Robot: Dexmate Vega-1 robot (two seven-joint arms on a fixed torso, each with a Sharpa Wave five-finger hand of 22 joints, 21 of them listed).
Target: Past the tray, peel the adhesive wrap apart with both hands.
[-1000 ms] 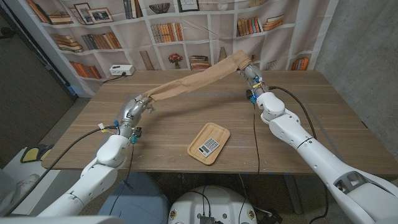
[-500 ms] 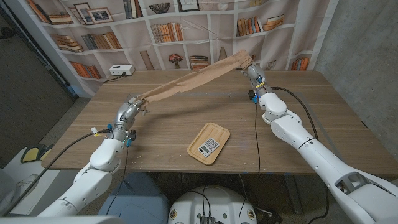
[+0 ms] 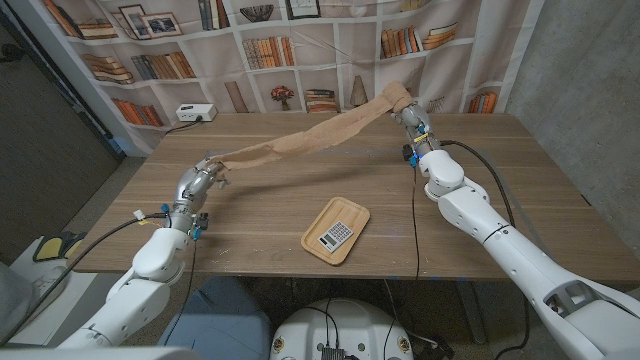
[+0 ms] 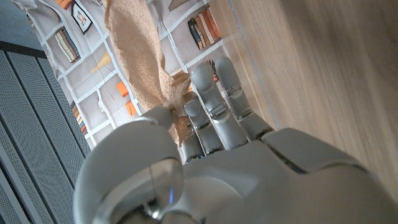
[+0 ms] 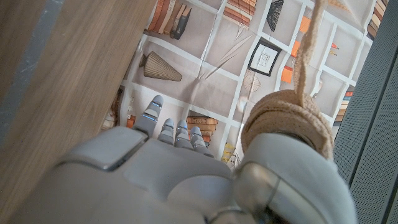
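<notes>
Two hands share one long band of tan adhesive wrap (image 3: 310, 139), stretched in the air above the far half of the tabletop (image 3: 500, 190), beyond the wooden tray (image 3: 337, 230). The left hand (image 3: 200, 180) pinches one end low, near the tabletop's left side; the left wrist view shows the crinkled fabric (image 4: 140, 68) caught between thumb and fingers (image 4: 208, 93). The open right hand (image 3: 402, 112) supports the other end higher up, near the far edge, with a wad of wrap bunched against its thumb in the right wrist view (image 5: 289, 118). Holding the ends well apart and off the surface seems meant to keep tension along the band so its stuck layers pull free.

The wrap looks soft, matte and finely crêped, sagging slightly and twisting into a narrow rope toward the left. The tray is a shallow rounded rectangle of pale wood carrying a small calculator (image 3: 337, 235). The tabletop is smooth, brown, wood-grained.
</notes>
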